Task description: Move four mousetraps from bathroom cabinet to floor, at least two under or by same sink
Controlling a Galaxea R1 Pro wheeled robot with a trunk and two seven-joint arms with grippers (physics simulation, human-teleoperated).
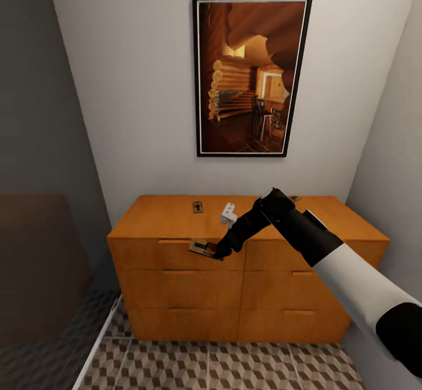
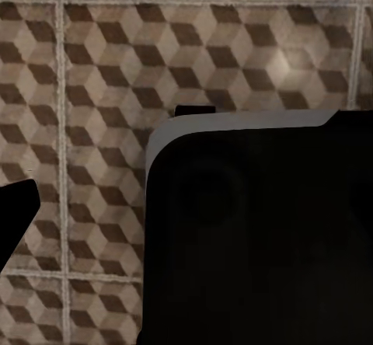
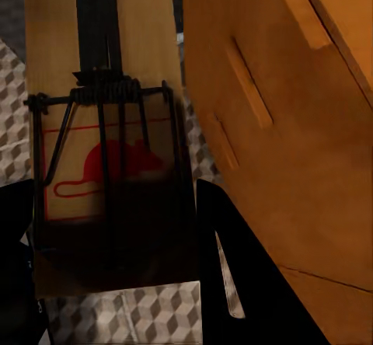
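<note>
Head view: the right gripper (image 1: 221, 253) pinches a mousetrap (image 1: 202, 247) just off the cabinet (image 1: 176, 284) front, probably to carry it down to the bathroom floor (image 1: 234, 366); another mousetrap (image 1: 198, 206) stays on top. Right wrist view: the jaws clamp the board's end. Left wrist view: floor tiles; its jaws' state I cannot tell.

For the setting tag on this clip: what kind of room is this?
Probably a small tiled room in a home, perhaps a bathroom: cube-patterned brown and beige floor tiles, a wide orange-brown wooden drawer cabinet against the wall, and a black-framed picture above it.
</note>
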